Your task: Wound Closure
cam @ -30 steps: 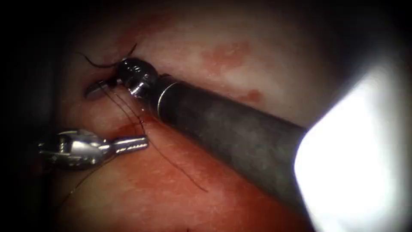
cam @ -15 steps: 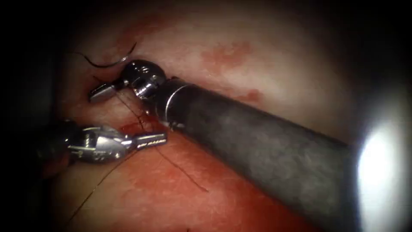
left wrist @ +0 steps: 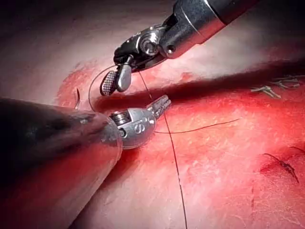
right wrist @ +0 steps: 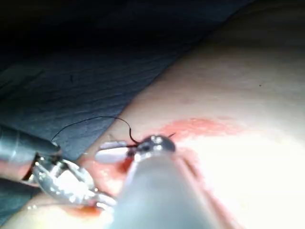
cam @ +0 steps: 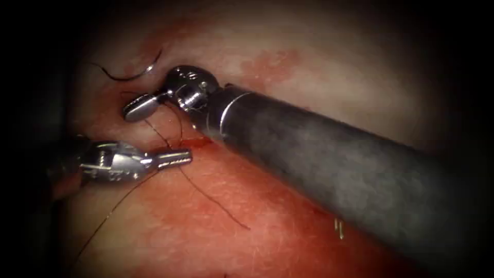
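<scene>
On the tissue (cam: 288,62), wet with red fluid (cam: 216,226), my left tool (cam: 177,157) comes in from the left, its jaws shut on the dark thread (cam: 154,131). That thread rises from the jaws to the stitch site by the right tool and trails down-left below them. A loose thread end (cam: 221,208) lies to the right of the left tool. My right tool (cam: 135,108) sits above the left one. Its jaws (left wrist: 114,83) stand apart with one ridged pad face showing and nothing between them. A dark curved needle (cam: 126,77) arcs just beyond them.
The right tool's thick shaft (cam: 334,159) crosses the tissue from the right and casts a dark shadow (left wrist: 224,86). Older stitch ends (left wrist: 283,164) and pale marks (left wrist: 269,88) lie further along the tissue. A dark cloth (right wrist: 95,71) borders the tissue.
The right tool has drawn back to the right from the stitch site and its jaws have opened. The left tool, still shut on the thread, has shifted slightly right and up.
</scene>
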Available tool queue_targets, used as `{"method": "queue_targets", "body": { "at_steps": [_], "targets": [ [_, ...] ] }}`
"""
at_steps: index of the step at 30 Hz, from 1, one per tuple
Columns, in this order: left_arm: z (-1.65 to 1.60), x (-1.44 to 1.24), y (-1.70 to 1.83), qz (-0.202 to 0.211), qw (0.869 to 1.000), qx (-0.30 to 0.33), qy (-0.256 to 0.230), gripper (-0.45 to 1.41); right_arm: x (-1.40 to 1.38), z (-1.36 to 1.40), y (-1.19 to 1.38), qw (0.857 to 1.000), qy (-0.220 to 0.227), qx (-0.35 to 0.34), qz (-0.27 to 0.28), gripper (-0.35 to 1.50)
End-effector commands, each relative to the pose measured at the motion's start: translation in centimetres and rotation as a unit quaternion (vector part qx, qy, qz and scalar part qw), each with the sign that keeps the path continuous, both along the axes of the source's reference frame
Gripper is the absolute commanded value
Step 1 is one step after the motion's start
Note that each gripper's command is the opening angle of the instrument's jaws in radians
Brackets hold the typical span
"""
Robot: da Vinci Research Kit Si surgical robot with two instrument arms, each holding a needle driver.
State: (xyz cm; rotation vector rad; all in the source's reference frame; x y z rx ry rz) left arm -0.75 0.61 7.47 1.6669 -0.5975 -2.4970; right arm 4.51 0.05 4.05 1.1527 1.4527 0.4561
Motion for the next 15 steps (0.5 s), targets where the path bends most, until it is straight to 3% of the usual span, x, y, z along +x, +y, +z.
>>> {"method": "queue_targets", "body": {
  "at_steps": [1, 9, 15],
  "targets": [
    [0.09, -0.04, 0.02, -0.001, 1.000, 0.001, 0.003, -0.45, 0.06, 0.06, 0.07, 1.000, -0.001, -0.008, -0.008, 0.83],
    [0.40, 0.14, 0.05, -0.005, 1.000, 0.004, 0.019, -0.45, -0.09, 0.11, 0.12, 0.999, -0.003, -0.033, -0.021, 0.74],
    [0.42, 0.33, 0.06, -0.007, 1.000, 0.010, 0.022, -0.45, -0.16, 0.12, 0.11, 0.994, 0.012, -0.100, -0.047, 0.61]
  ]
}}
